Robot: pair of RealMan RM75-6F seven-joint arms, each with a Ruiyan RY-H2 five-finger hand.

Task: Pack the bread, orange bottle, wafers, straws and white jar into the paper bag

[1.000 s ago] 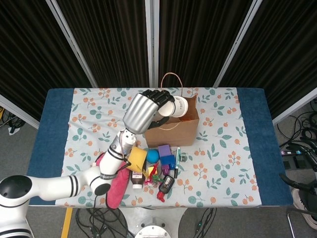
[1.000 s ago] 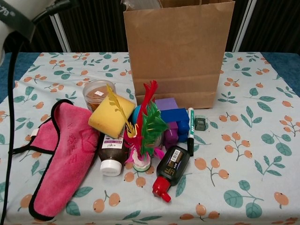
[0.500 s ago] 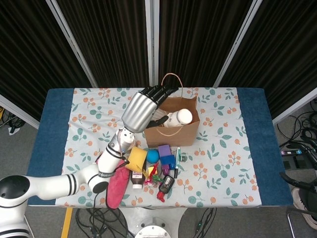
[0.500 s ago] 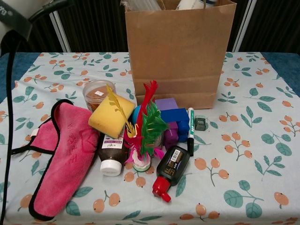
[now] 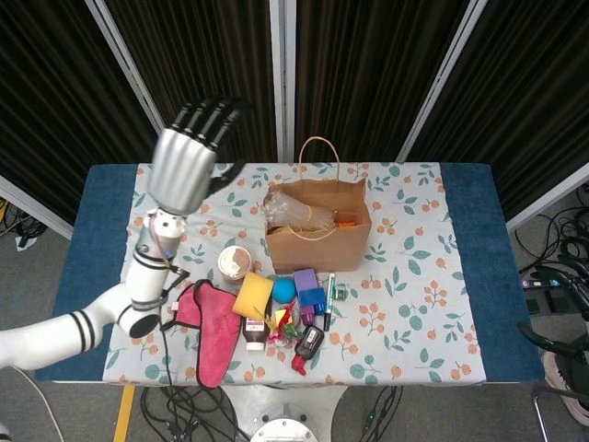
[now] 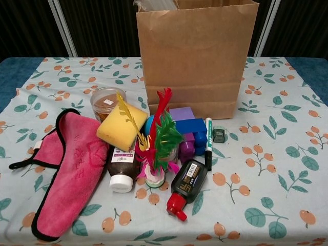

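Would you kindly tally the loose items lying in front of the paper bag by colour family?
Pink or red: 1, the pink cloth.
Yellow: 1, the yellow sponge.
Brown: 2, the brown-lidded jar and brown bottle.
Blue or purple: at least 3, the blue block, purple block and blue ball.
Other or mixed colours: 4, the black bottle, feather toy, marker and small green item.
Total: at least 11.

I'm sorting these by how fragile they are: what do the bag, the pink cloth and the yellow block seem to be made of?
The paper bag looks like matte brown kraft paper, with sharp creases and a fold line. The pink cloth seems soft, fuzzy fabric, perhaps microfibre, with black edging. The yellow block looks like porous sponge foam, with a dull, rounded surface.
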